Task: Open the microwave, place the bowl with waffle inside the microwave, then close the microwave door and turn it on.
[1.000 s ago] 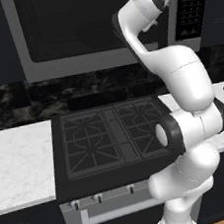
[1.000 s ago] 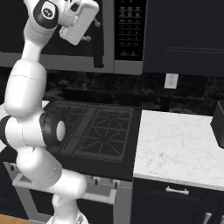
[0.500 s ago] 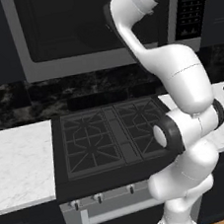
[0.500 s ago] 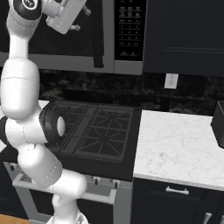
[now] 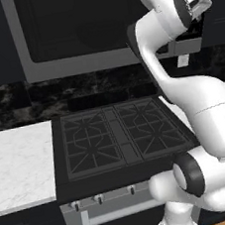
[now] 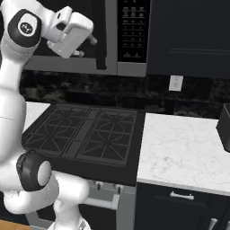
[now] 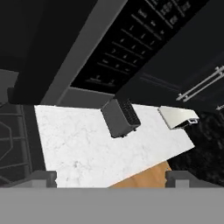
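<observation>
The microwave [image 5: 99, 31] hangs above the stove, and its door [image 5: 74, 29] of dark glass is closed. The door's dark vertical handle [image 6: 101, 42] runs beside the black keypad strip [image 6: 132, 31], which also appears in the hand view [image 7: 127, 48]. My gripper [image 6: 86, 47] is raised in front of the door, just left of the handle, touching nothing. In the hand view its fingertips [image 7: 41, 177] stand wide apart, so my gripper [image 7: 111, 178] is open and holds nothing. The bowl and the waffle are out of view.
A black gas stove [image 5: 118, 139] sits below the microwave, with white marble counters to its left [image 5: 18, 161] and right [image 6: 184, 152]. A dark boxy appliance [image 7: 120, 117] stands on the right counter. Dark cabinets [image 6: 188, 36] flank the microwave.
The hand has swung to the right and dropped a little in front of the microwave door, and its jaws have stayed about as wide open. The door stays closed.
</observation>
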